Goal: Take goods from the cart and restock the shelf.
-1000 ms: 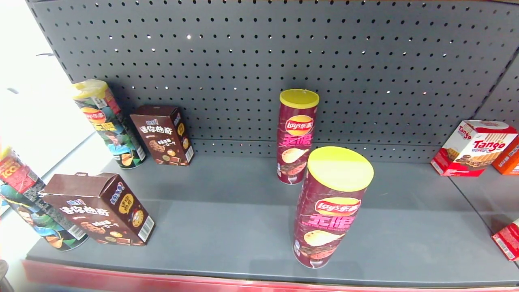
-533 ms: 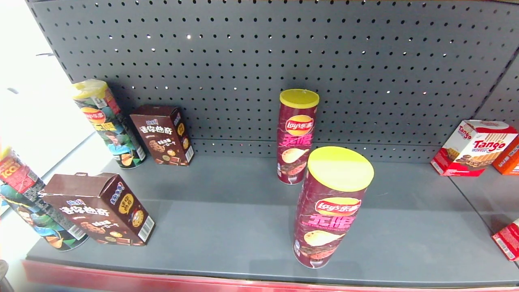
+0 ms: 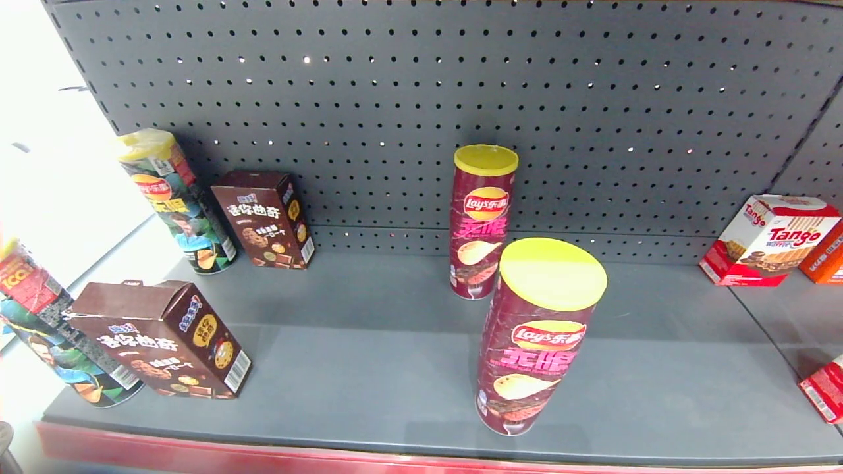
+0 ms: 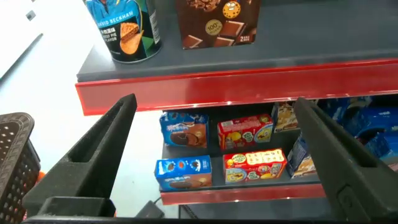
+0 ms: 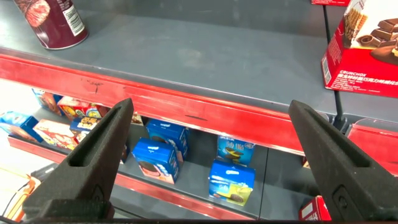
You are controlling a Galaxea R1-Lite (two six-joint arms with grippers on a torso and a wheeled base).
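Observation:
The grey shelf [image 3: 369,368] with a red front lip holds two dark red chip cans with yellow lids, one near the front [image 3: 537,336] and one at the back [image 3: 482,220]. My left gripper [image 4: 212,102] hangs open and empty in front of the shelf's red lip [image 4: 249,84], below a blue chip can [image 4: 124,28] and a brown cookie box [image 4: 214,22]. Open and empty too, my right gripper [image 5: 210,104] faces the red lip [image 5: 186,102] farther right, near the base of a dark red can [image 5: 53,25].
Two brown cookie boxes [image 3: 164,339] [image 3: 267,217] and two colourful cans [image 3: 174,197] [image 3: 46,329] stand at the shelf's left. Red wafer boxes [image 3: 767,240] sit beyond a divider at right. Small snack boxes [image 4: 245,149] fill the lower shelf. A dark mesh basket [image 4: 13,155] shows beside the left gripper.

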